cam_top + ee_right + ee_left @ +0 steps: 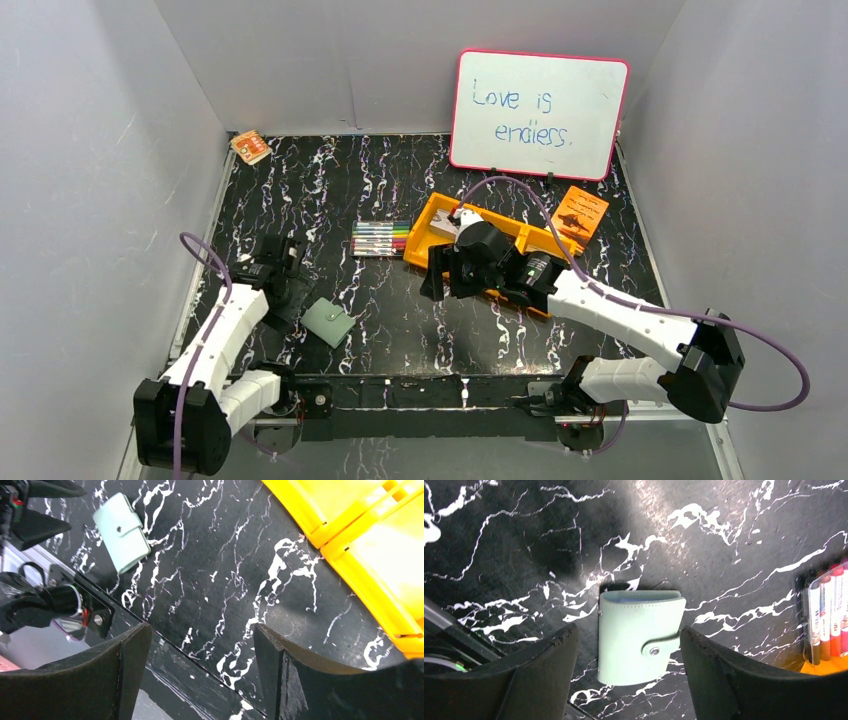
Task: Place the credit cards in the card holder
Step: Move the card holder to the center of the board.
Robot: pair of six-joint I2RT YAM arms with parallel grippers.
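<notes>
The left claw (pixel 627 632) is released and holds nothing, its two fingers (pixel 531 677) spread wide. The card holder (pixel 634 640) lies flat on the marbled bench (pixel 724 540) directly beneath this claw. It is framed between the fingers and touches neither. It is closed, with its snap tab (pixel 663 646) fastened on the side nearer the claw's right finger.

It looks light, thin and soft-skinned, probably smooth enough to skid on the bench if nudged. The best hold is likely across its two long edges, clear of the tab, which has to be popped before any card goes in.

Further right of that claw sits a pack of markers (pixel 826 617). The right claw (pixel 201 629) is also released and empty, hanging over bare bench, with the holder well off to its upper left. The orange bin (pixel 370 555) is just beside it on the right. Something pale (pixel 462 219) shows in the bin, but I cannot tell whether it is the credit cards.
</notes>
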